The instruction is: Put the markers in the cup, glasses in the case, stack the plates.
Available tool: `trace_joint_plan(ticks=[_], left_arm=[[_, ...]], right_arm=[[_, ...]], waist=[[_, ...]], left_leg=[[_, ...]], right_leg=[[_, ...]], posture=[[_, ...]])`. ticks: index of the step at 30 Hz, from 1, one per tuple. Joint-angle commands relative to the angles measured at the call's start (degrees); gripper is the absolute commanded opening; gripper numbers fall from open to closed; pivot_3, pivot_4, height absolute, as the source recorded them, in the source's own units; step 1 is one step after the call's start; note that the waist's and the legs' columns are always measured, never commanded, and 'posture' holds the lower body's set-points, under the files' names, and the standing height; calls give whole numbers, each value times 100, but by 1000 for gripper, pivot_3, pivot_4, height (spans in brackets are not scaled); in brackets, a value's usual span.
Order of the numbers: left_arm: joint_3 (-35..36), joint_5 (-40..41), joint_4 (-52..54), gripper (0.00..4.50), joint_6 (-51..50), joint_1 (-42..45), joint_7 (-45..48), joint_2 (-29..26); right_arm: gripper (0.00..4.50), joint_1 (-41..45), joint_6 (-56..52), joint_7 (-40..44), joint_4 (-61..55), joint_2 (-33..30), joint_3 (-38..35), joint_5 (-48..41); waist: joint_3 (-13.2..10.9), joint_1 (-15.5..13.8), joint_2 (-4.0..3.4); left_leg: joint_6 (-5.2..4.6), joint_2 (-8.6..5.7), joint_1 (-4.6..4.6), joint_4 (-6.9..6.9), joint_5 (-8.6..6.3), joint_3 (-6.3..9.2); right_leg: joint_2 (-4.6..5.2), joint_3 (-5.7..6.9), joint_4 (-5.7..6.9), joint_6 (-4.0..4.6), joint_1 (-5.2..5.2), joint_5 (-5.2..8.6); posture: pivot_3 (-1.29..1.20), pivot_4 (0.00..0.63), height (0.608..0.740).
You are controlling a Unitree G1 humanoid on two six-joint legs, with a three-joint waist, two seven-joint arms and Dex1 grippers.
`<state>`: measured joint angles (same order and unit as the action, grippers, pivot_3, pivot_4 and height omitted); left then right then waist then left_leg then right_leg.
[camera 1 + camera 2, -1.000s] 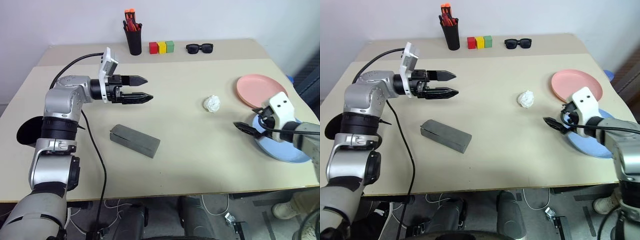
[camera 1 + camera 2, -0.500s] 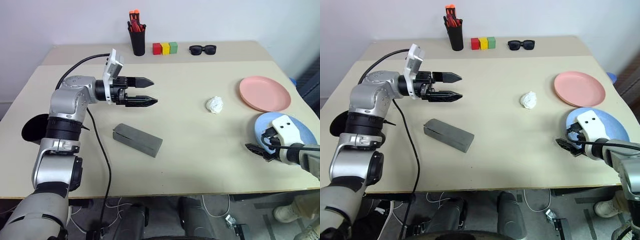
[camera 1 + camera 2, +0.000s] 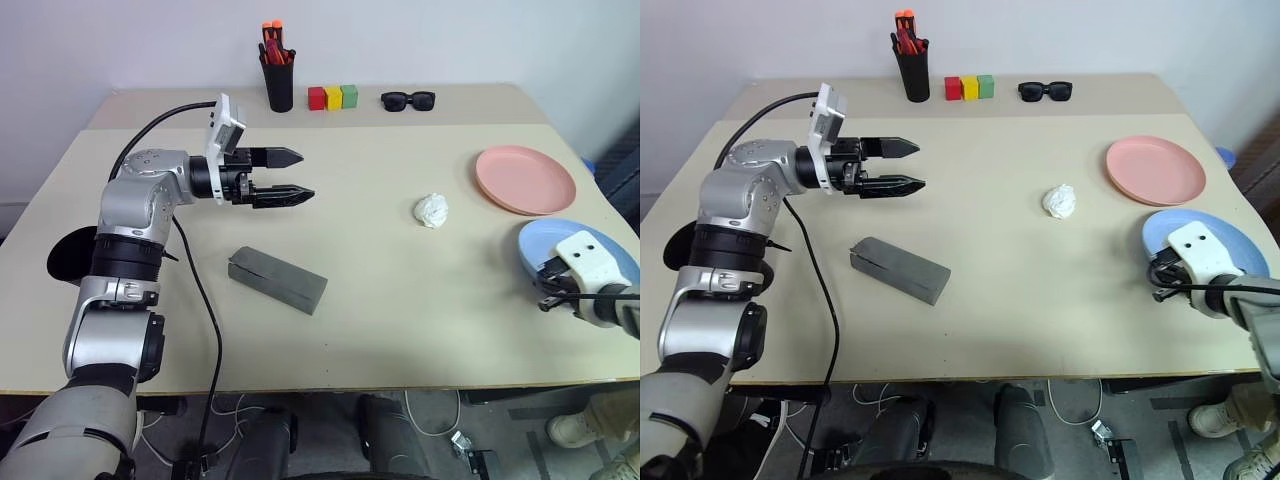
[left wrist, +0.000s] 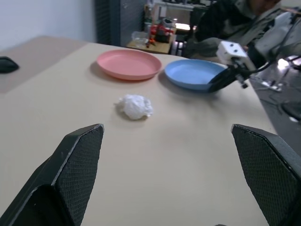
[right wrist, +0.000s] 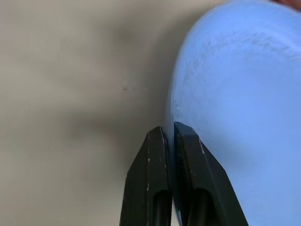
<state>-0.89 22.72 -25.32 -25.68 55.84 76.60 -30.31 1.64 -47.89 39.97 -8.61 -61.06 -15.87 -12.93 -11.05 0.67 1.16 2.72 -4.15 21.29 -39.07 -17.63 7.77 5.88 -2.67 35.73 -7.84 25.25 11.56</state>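
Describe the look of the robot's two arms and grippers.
The left arm is silver-grey metal with black joint bands, a black cable looped along it and a white camera block at the wrist. The left gripper has two black tapered fingers. The right gripper has black fingers under a white housing.

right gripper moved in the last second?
Yes. The right gripper has dropped from beside the pink plate toward the table's near edge, and is now shut on the blue plate's rim.

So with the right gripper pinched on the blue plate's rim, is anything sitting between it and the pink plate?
Nothing visible. The blue plate and the pink plate lie side by side with bare table between them. The crumpled white paper sits off to the side, away from the right gripper.
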Motion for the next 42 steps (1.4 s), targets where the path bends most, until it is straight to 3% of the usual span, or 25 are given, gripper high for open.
trace_joint_plan(ticks=[1, 6, 9, 12, 15, 19, 25, 28, 31, 36, 42], left_arm=[[164, 50, 9, 4500, 171, 83, -48, -29], [221, 104, -71, 4500, 271, 134, -84, -4], [288, 118, -132, 4500, 379, 190, -196, 53], [335, 125, -185, 4500, 440, 225, -308, 117], [347, 88, -252, 4500, 541, 244, -386, 193], [346, 66, -250, 4500, 563, 239, -467, 234], [389, 138, -10, 4500, 406, 109, -560, 156], [401, 164, 147, 4500, 335, -3, -618, 79], [413, 182, 244, 4500, 292, -58, -682, 69], [424, 197, 324, 4500, 241, -112, -740, 44], [429, 228, 307, 4500, 298, -117, -792, 29]], right_arm=[[61, 12, -93, 317, 45, -395, -365, -55], [61, 749, 223, 346, 455, -842, -366, 89], [61, 1444, 517, 173, 899, -781, -91, 240], [61, 2263, 1408, -43, 1589, -409, 543, 660], [61, 3353, 2394, -195, 2724, 414, 1101, 930], [61, 4697, 3984, -705, 4896, 1201, 1602, 1527], [61, 5673, 5422, -1350, 7114, 1597, 2098, 2245], [61, 5878, 5518, -1334, 7744, 1744, 1977, 2176], [1033, 5963, 5506, -1225, 8067, 1859, 1804, 2056], [3482, 6082, 5620, -1330, 8120, 1928, 1672, 2033], [3482, 6303, 5223, -575, 7769, 2128, 818, 1056]], waist=[[0, -3, 0], [-2, 26, -8], [-3, 39, -13], [-2, 32, -14], [-1, 80, -15], [-5, 90, -23], [-6, 44, -24], [-6, 77, -24], [-6, 137, -24], [-6, 241, -25], [-6, 346, -25]], left_leg=[[0, 0, 0, 0, 0, 0], [-1, 0, 3, 0, 0, -4], [-2, 3, 2, 4, -1, -10], [-2, 4, 3, 4, -1, -12], [-1, 6, 1, 6, -1, -18], [19, 4, 10, 8, 11, -23], [24, 0, 21, 26, 13, -23], [24, 0, 20, 31, 13, -24], [24, 1, 18, 29, 13, -24], [24, 1, 15, 27, 13, -24], [23, 2, 14, 28, 12, -23]], right_leg=[[0, 0, -1, 0, 0, 0], [0, -1, -18, -7, -1, -4], [0, -2, -20, -7, 1, -4], [0, -1, -24, -7, 2, -6], [-1, -2, -36, -7, -1, -14], [0, -9, -39, -11, 12, -23], [2, -11, -60, -12, 20, -25], [2, -12, -65, -12, 20, -25], [1, -12, -59, -12, 19, -25], [1, -12, -52, -12, 19, -25], [1, -13, -52, -12, 19, -25]], posture=[[0, 150, 740], [0, 150, 740], [0, 150, 740], [0, 150, 740], [0, 150, 740], [0, 150, 740], [0, 150, 740], [0, 150, 740], [0, 150, 740], [0, 150, 740], [0, 150, 740]])
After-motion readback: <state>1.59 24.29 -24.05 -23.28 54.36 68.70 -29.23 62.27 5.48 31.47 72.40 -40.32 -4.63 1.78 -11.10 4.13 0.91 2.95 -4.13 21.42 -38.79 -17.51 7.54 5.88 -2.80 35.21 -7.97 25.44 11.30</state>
